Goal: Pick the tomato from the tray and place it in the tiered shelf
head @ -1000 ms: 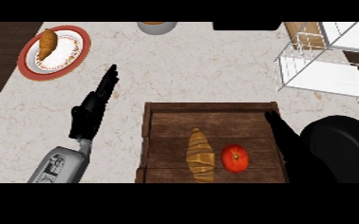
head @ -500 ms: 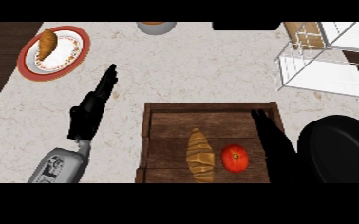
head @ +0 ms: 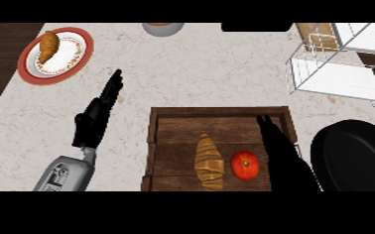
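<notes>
A red tomato (head: 244, 165) lies in the dark wooden tray (head: 176, 129) at the lower middle, beside a croissant (head: 210, 161). My right hand (head: 281, 151) is over the tray's right side, fingers straight and pointing away, just right of the tomato and not holding it. The white wire tiered shelf (head: 330, 64) stands at the upper right. My left hand (head: 96, 116) rests open on the counter left of the tray, fingers pointing up.
A red-rimmed plate (head: 70, 64) with a second croissant sits at the upper left. A bowl (head: 162, 28) shows at the top edge. A black pan (head: 348, 151) lies right of the tray.
My right hand has moved left over the tray, closer to the tomato. The left hand and the objects have stayed put.
</notes>
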{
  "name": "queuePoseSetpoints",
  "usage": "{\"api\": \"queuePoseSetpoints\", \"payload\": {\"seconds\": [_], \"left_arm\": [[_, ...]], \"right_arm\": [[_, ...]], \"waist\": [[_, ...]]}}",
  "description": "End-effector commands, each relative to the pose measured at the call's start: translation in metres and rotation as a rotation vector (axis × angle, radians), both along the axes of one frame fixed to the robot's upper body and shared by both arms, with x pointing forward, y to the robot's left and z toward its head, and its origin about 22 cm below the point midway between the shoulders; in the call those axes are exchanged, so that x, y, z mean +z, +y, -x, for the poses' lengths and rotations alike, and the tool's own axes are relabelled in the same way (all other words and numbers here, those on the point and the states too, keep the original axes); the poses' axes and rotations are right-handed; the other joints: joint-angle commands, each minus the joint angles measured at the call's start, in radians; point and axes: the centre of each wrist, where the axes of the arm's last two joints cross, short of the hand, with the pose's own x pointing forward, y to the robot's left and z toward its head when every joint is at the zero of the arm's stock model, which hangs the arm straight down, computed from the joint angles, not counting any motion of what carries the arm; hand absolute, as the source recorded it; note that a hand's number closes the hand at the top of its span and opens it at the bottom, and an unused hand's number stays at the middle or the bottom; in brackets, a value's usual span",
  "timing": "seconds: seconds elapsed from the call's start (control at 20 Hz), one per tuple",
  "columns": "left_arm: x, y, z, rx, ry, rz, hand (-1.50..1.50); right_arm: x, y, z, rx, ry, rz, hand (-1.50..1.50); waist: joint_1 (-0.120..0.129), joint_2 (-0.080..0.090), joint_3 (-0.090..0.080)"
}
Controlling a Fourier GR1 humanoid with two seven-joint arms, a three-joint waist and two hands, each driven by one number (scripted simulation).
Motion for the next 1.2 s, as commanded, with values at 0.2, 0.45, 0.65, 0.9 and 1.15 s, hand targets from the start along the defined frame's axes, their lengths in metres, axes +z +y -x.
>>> {"api": "queuePoseSetpoints", "payload": {"seconds": [0.2,0.45,0.65,0.9,1.15], "left_arm": [[-0.009,0.014,-0.009,-0.005,0.016,0.004,0.0],[0.003,-0.008,-0.003,-0.01,-0.003,0.003,0.0],[0.009,-0.014,-0.019,0.012,0.03,0.015,0.0],[0.0,-0.012,-0.009,-0.009,0.001,0.008,0.0],[0.001,0.0,-0.001,-0.002,0.007,0.001,0.0]], "right_arm": [[-0.01,0.0,-0.007,-0.081,0.121,0.063,-1.5],[-0.017,0.009,-0.014,-0.088,0.145,0.086,-1.5],[-0.028,0.007,-0.021,-0.088,0.157,0.081,-1.5],[-0.044,0.008,-0.029,-0.093,0.151,0.103,-1.5],[-0.04,0.021,-0.01,-0.099,0.168,0.126,-1.5]], "waist": [[-0.003,0.002,0.0],[0.002,0.0,0.0],[-0.001,0.001,0.0],[0.001,0.001,0.0],[0.0,0.0,0.0]]}}
